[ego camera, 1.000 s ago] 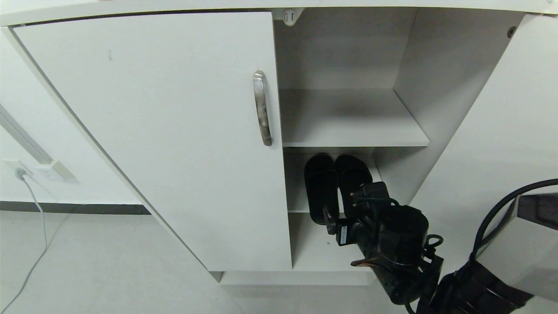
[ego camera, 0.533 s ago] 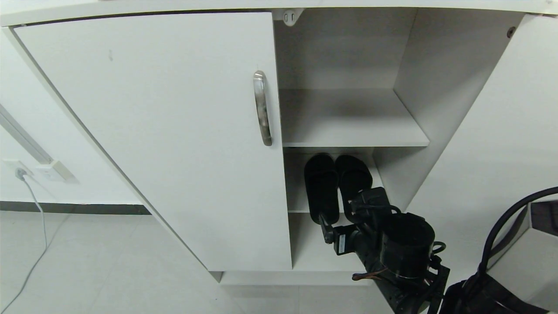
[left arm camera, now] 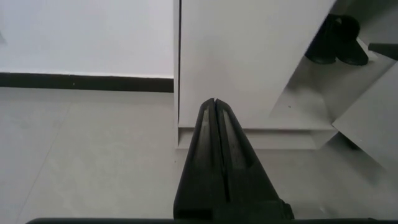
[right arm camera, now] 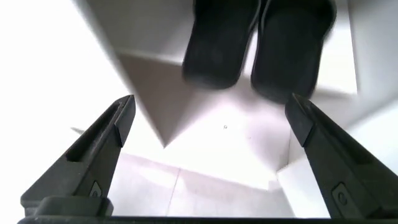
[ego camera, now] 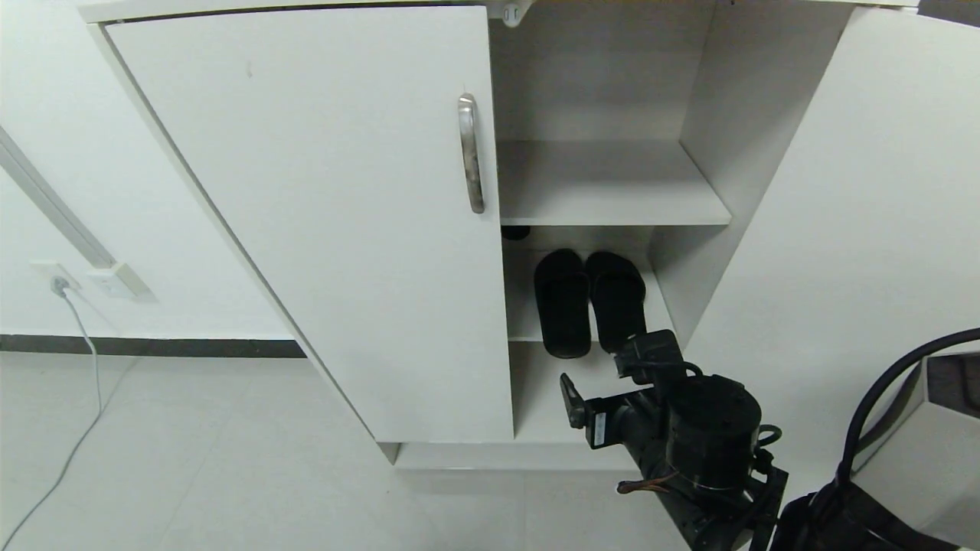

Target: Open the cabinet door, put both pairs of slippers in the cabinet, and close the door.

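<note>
A pair of black slippers (ego camera: 588,301) lies side by side on the middle shelf of the white cabinet (ego camera: 612,184), heels toward the front. My right gripper (ego camera: 605,376) hangs open just in front of and below the heels, nothing between its fingers. From the right wrist, the slippers (right arm camera: 258,37) sit on the shelf beyond the spread gripper (right arm camera: 208,115). My left gripper (left arm camera: 214,107) is shut and empty, low over the floor in front of the cabinet's base, with the slippers (left arm camera: 336,40) far off.
The cabinet's right door (ego camera: 842,229) stands wide open beside my right arm. The left door (ego camera: 329,214) with its metal handle (ego camera: 471,153) is closed. A small dark thing (ego camera: 517,232) sits deep under the upper shelf. A wall socket with a cable (ego camera: 57,287) is at the far left.
My right gripper has drawn back from the slippers' heels, which stay on the shelf. The head camera has also shifted, so the whole cabinet sits differently in the picture.
</note>
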### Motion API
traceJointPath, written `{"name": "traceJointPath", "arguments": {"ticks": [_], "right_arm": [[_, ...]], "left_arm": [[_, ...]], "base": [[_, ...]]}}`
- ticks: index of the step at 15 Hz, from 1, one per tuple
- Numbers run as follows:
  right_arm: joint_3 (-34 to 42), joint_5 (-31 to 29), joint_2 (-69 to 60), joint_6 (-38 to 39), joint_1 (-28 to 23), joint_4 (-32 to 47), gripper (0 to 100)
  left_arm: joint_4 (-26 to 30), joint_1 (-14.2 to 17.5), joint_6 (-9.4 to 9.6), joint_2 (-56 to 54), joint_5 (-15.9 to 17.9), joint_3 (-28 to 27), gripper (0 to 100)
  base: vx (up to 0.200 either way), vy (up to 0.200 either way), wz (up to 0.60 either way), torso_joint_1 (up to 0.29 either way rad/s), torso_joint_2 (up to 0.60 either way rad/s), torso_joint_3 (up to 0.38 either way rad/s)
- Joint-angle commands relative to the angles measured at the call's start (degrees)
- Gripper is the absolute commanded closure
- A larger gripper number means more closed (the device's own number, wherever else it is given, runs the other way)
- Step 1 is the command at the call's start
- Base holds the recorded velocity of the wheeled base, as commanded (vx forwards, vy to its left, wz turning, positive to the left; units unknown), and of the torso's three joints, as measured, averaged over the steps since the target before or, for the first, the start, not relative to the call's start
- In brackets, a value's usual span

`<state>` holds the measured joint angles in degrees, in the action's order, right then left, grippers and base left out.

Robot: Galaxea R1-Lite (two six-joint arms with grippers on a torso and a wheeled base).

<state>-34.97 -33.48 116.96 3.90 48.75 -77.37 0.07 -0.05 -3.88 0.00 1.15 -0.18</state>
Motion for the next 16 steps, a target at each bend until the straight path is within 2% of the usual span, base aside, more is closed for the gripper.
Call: {"name": "traceJointPath", "arguments": {"ticks": [1,9,16], "right_arm": [[0.1,0.0,0.2,0.0,0.0,-0.1,0],[0.3,-0.2,0.2,0.0,0.0,-0.8,0],[0.3,-0.2,0.2,0.0,0.0,-1.0,0]], "left_arm": [[0.0,0.0,0.01,0.1,0.0,0.0,100],[0.1,0.0,0.01,0.1,0.1,0.0,100],[0.1,0.0,0.01,0.1,0.1,0.0,100]], "base": [[0.0,0.0,0.0,0.0,0.0,0.0],[0.0,0.0,0.0,0.0,0.0,0.008],[0.0,0.0,0.0,0.002,0.0,0.188]]}}
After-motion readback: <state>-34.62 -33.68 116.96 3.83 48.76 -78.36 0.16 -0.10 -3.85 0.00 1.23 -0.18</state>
